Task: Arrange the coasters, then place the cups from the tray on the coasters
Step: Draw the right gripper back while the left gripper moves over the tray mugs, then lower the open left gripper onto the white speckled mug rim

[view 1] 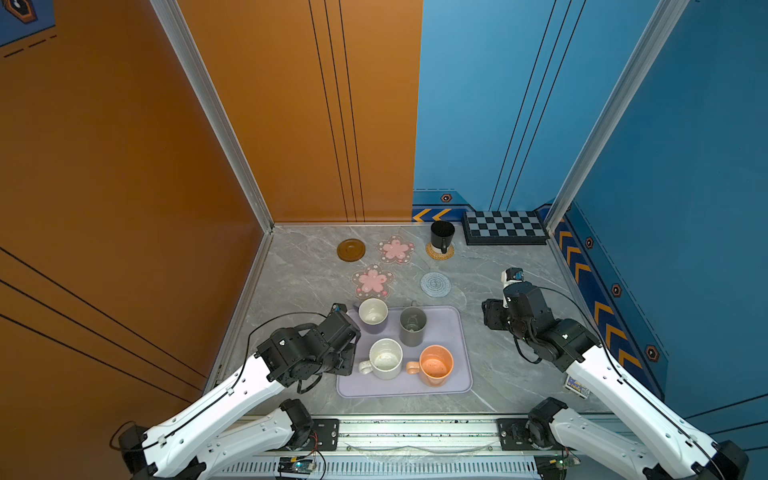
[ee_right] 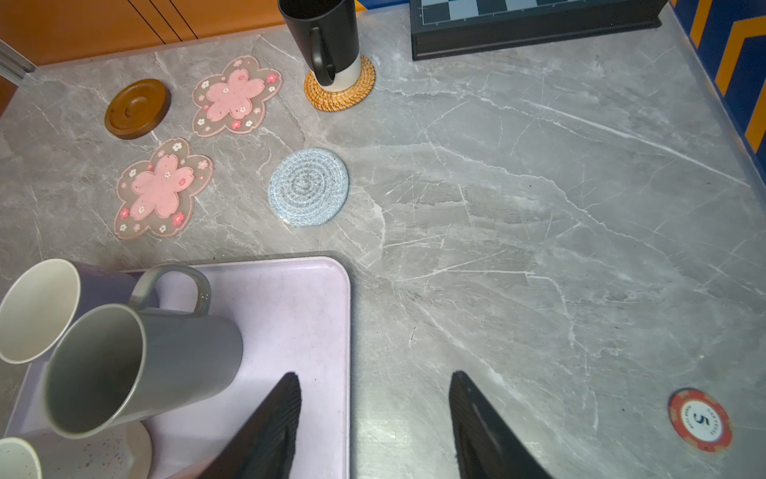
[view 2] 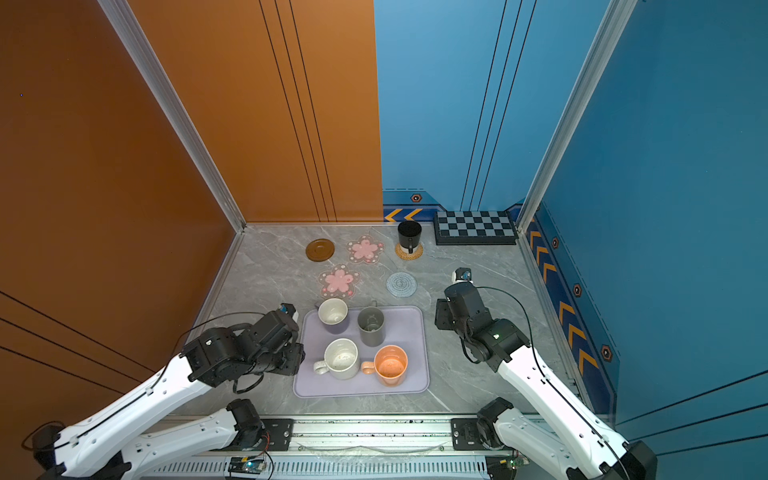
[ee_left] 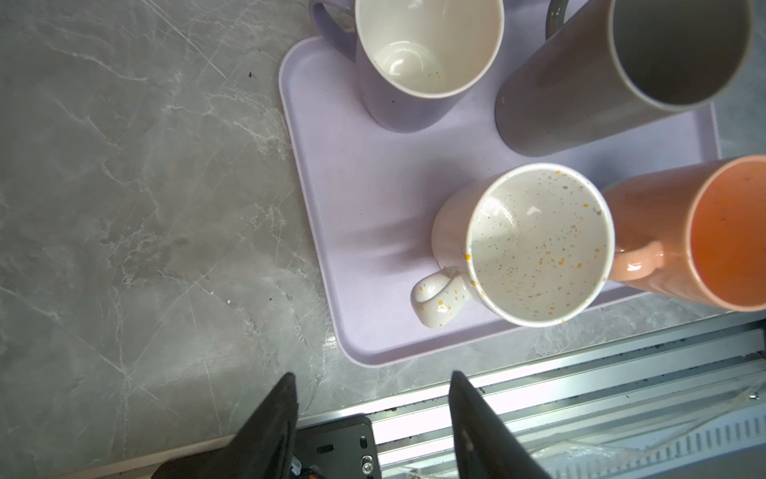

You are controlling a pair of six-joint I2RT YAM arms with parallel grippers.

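1. Right now your widest open stretch of bench (view 1: pixel 490 374) lies between the tray (view 1: pixel 446 332) and the right wall. A narrower strip runs along the tray's left rim, under your left arm.
2. Your left tool (ee_left: pixel 372 375) hangs spread with nothing between its fingers. It is over the bench near the tray's near-left corner, apart from the white speckled mug (view 1: pixel 385 358).
3. Your right tool (ee_right: pixel 374 375) is spread and empty too. One finger is over the tray just inside its right rim, and the other is over bare bench.
4. The tray holds four upright mugs. The lavender mug (view 1: pixel 373 316) is at the far-left corner, with the tall grey mug (view 1: pixel 412 326) just beside it. The speckled mug is in front, with the orange mug (view 1: pixel 435 365) just beside it, its handle turned toward the speckled one.
5. The black mug (view 1: pixel 441 236) stands on the tan rattan coaster (view 1: pixel 432 254) near the back wall, just left of the checkered board (view 1: pixel 505 227).
6. Four coasters lie bare:
   - the brown wooden disc (view 1: pixel 351 250)
   - the far pink flower coaster (view 1: pixel 396 249)
   - the near pink flower coaster (view 1: pixel 372 281)
   - the grey-blue woven coaster (view 1: pixel 435 284), between the tray and the black mug
7. In both top views each tool is hidden under its own wrist. The left wrist view cuts off the orange mug. A red poker chip (ee_right: pixel 699 419) on the bench shows only in the right wrist view.
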